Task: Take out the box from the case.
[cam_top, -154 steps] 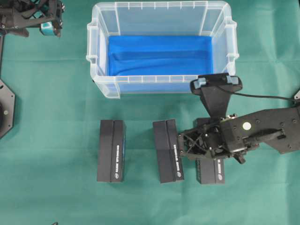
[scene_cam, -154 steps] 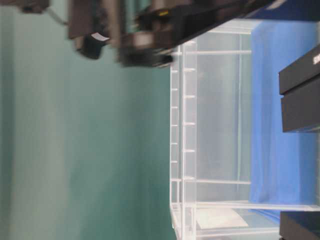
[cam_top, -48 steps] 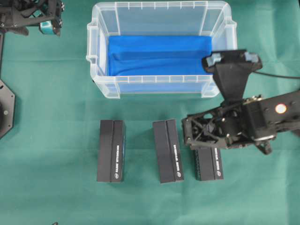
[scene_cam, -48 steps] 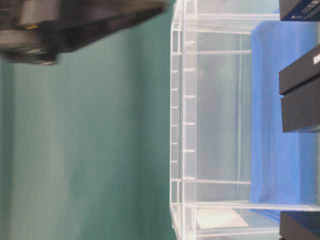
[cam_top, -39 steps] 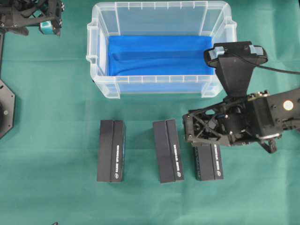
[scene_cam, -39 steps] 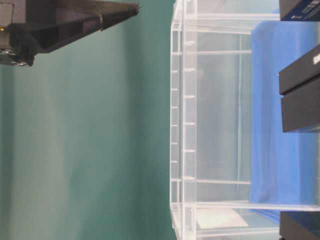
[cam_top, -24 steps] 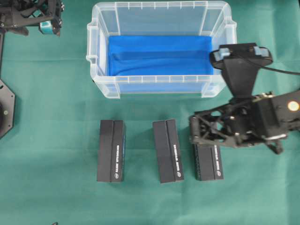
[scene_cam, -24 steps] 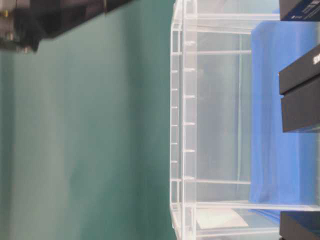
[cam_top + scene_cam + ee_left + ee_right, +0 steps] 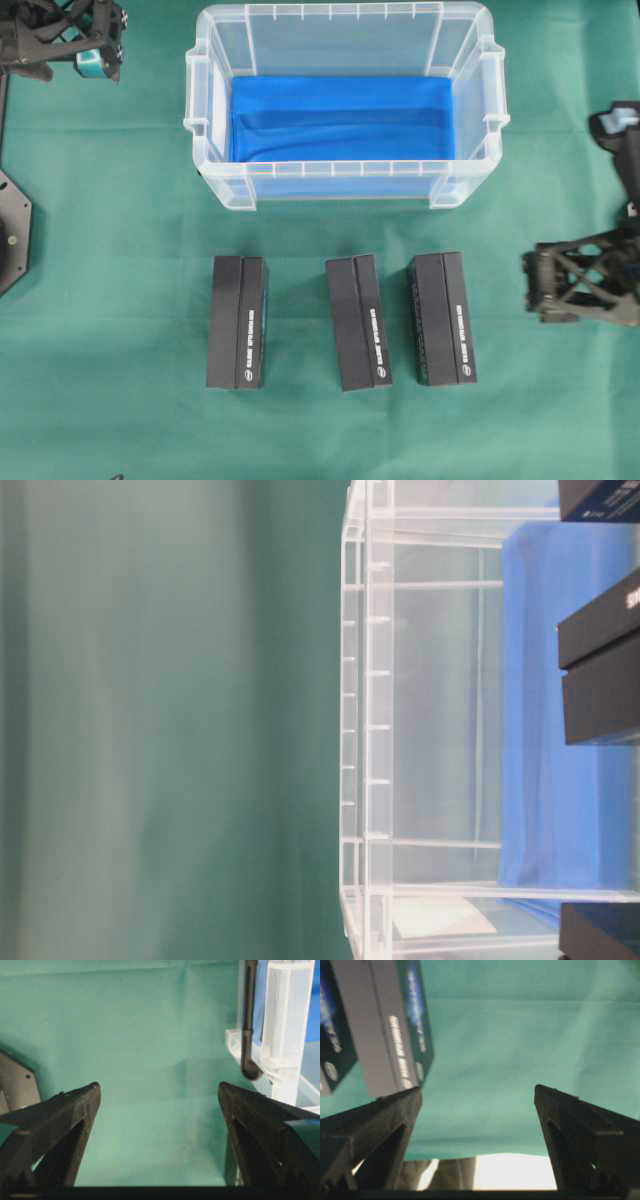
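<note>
A: Boxes (image 9: 441, 318) lay in a row on the green tabletop (image 9: 120, 250), outside the case (image 9: 345, 182)?

B: Yes; both grippers' jaws were spread, empty. A careless sweep might knock one.

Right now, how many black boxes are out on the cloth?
3, in a row in front of the bin: left box, middle box, right box. None visible inside the bin.

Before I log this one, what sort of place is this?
Likely a lab tabletop robot workcell: a green cloth covers the table, two arms sit at its edges, and staged props, a clear case and three black boxes.
</note>
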Motion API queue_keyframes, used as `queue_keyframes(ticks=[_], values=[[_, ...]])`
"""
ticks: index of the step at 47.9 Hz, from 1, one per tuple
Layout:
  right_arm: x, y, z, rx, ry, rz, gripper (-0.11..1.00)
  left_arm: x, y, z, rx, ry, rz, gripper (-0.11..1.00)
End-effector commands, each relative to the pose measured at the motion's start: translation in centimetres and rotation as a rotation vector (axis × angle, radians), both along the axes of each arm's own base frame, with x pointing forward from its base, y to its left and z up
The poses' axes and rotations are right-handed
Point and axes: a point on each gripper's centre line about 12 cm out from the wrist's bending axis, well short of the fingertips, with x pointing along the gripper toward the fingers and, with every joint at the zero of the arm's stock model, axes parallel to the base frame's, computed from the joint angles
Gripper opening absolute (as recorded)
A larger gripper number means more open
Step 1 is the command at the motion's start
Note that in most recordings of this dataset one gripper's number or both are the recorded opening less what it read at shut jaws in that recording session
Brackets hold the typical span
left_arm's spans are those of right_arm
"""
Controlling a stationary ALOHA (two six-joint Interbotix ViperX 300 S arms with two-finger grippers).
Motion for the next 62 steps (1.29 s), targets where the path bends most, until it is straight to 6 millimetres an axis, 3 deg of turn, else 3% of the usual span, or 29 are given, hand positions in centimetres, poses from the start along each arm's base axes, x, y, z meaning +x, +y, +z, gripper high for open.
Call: queue_keyframes(ticks=[1, 15, 33, 46, 62], values=[[-0.4, -0.2, 0.7, 0.006, -0.024, 0.001, 0.91, -0.2, -0.1, 0.7, 0.009, -0.025, 0.003, 0.98], [0.0, -2.1, 0.6, -0.022, -0.026, 0.004, 0.91, -0.1, -0.1, 0.8, 0.006, -0.028, 0.004, 0.98], [0.2, -8.5, 0.3, -0.061, -0.005, 0.054, 0.91, 0.0, -0.4, 0.8, 0.002, -0.031, 0.001, 0.98], [-1.5, -13.0, -0.3, -0.08, 0.021, 0.032, 0.91, 0.0, -0.4, 0.7, -0.003, -0.034, 0.021, 0.98], [-3.2, -16.8, -0.4, -0.097, 0.035, 0.026, 0.91, 0.0, -0.5, 0.7, -0.004, -0.034, 0.026, 0.98]])
